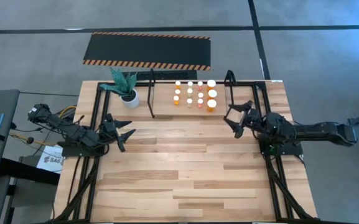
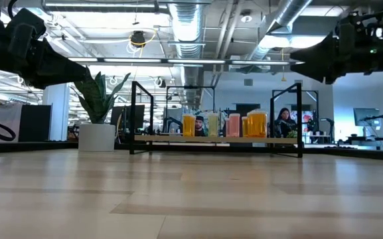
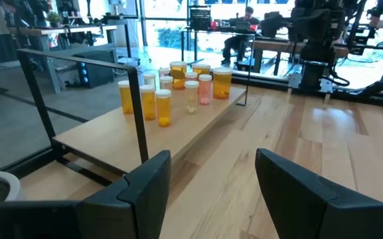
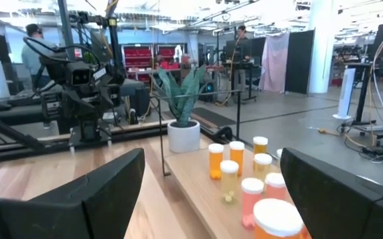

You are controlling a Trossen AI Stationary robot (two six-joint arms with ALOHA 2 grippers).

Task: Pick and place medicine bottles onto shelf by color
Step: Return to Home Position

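while poised above the light wooden bench [image 1: 185,174] near its left edge, holds nothing: left dark two-finger gripper [image 1: 127,138], fingers half open. likewise parted and empty near the right edge, close to the shelf's end loop: right dark two-finger gripper [image 1: 233,122]. standing in neat rows on the low black tube-frame shelf [image 1: 152,99] along the far edge: small white-capped orange, yellowish and pink medicine bottles [image 1: 195,94], larger orange ones toward the right end. beside the shelf's left end, white pot with green plant [image 1: 129,98].

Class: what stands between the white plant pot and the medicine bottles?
High view: the shelf's black end loop, then bare shelf board, between plant pot and medicine bottles.
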